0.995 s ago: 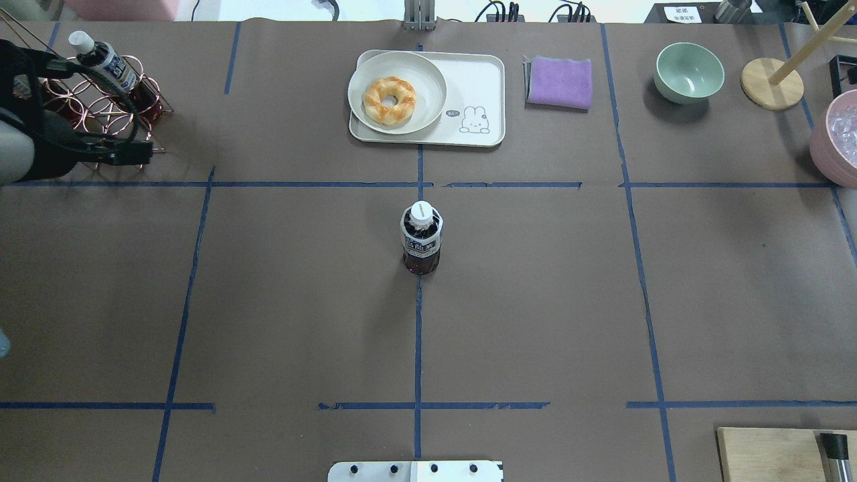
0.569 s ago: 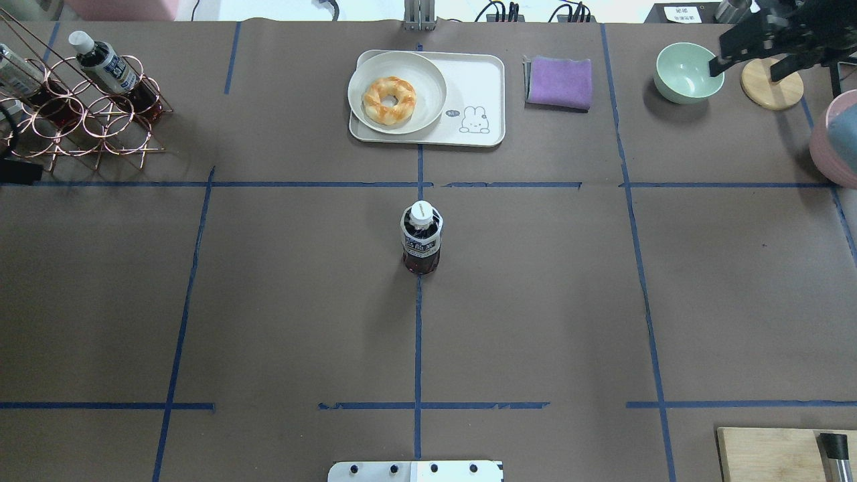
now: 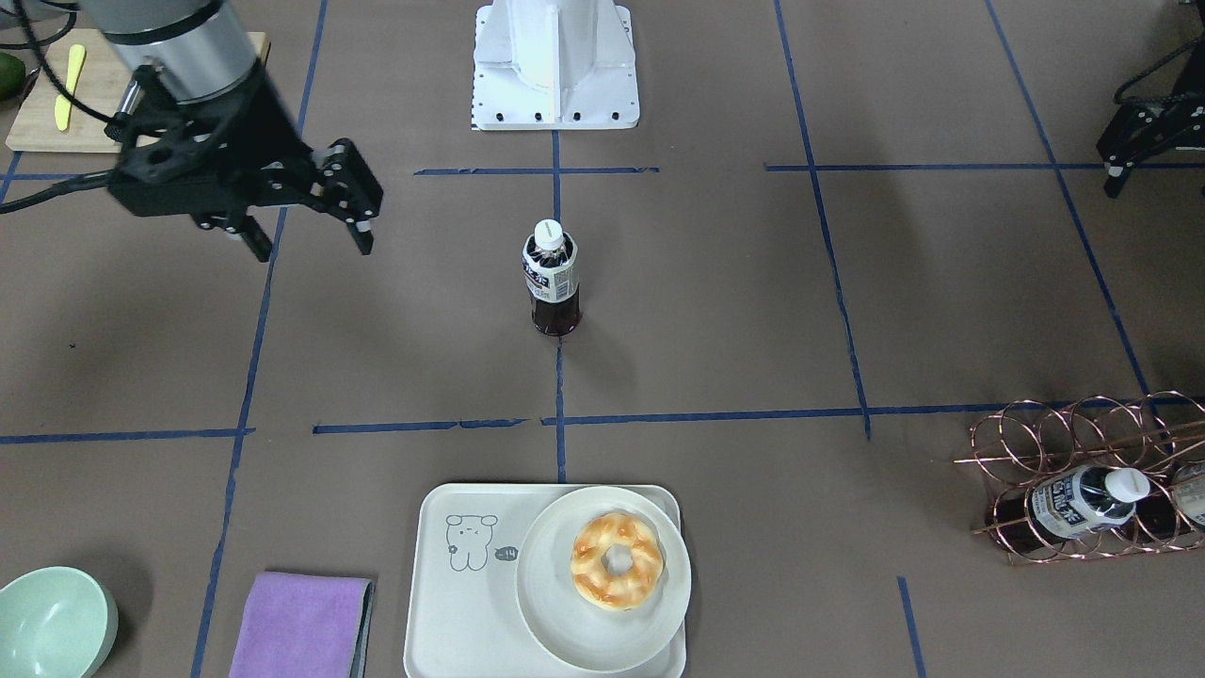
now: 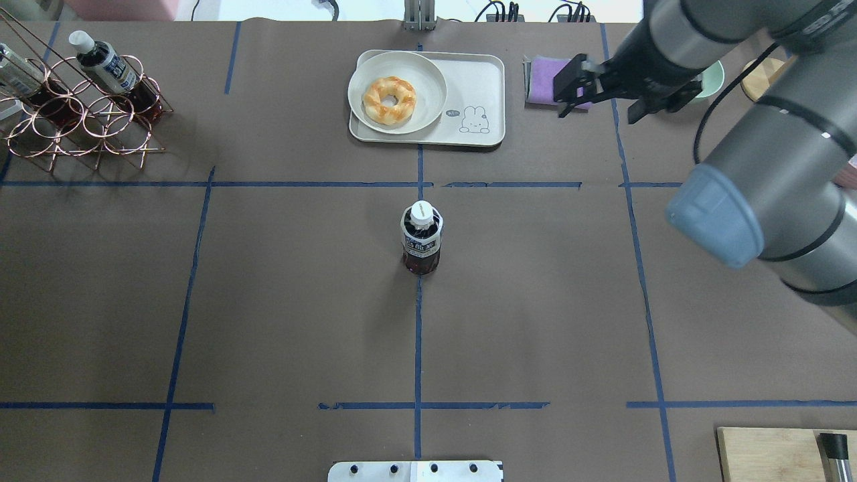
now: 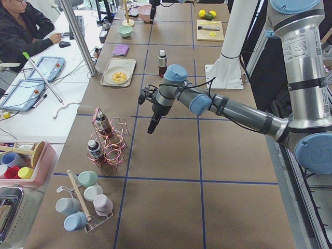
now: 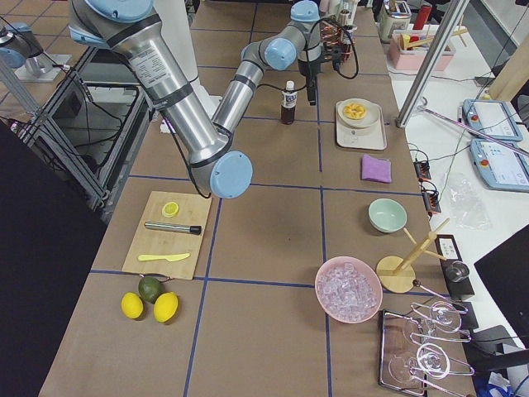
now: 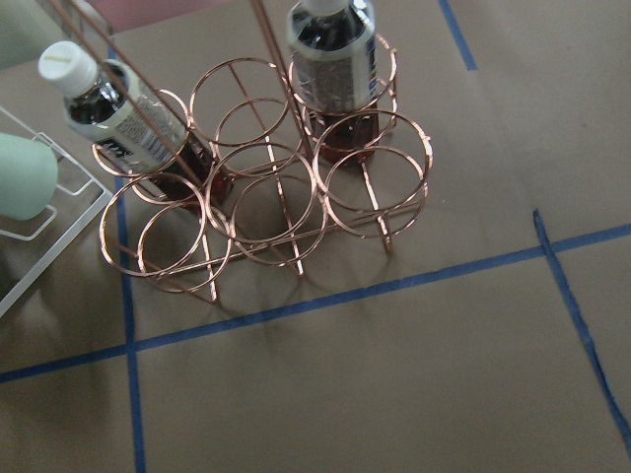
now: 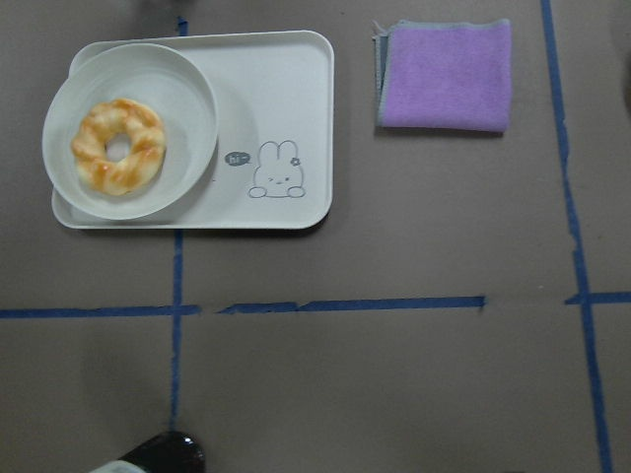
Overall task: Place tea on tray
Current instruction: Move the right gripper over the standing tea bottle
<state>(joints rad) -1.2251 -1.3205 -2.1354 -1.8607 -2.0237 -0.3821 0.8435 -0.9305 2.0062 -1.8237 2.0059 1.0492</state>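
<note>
The tea (image 4: 421, 237) stands upright at the table's middle, on the blue centre line; it also shows in the front view (image 3: 550, 278). The tray (image 4: 479, 87) lies beyond it at the far edge, with a round plate and a doughnut (image 4: 389, 100) on its left half. My right gripper (image 4: 598, 110) is open and empty, in the air beside the tray's right end, over the purple cloth; in the front view (image 3: 311, 243) its fingers stand wide apart. My left gripper (image 3: 1134, 151) shows only partly at the frame edge; it is open and empty.
A copper wire rack (image 4: 80, 107) with other tea bottles (image 4: 107, 63) stands at the far left. A purple cloth (image 8: 444, 74) lies right of the tray. A green bowl (image 3: 52, 621) is beyond it. A wooden board (image 4: 770, 455) is at the near right corner.
My right arm has swung in from the far right to beside the tray. My left arm has drawn back from the rack out of the overhead view. The tea has not moved.
</note>
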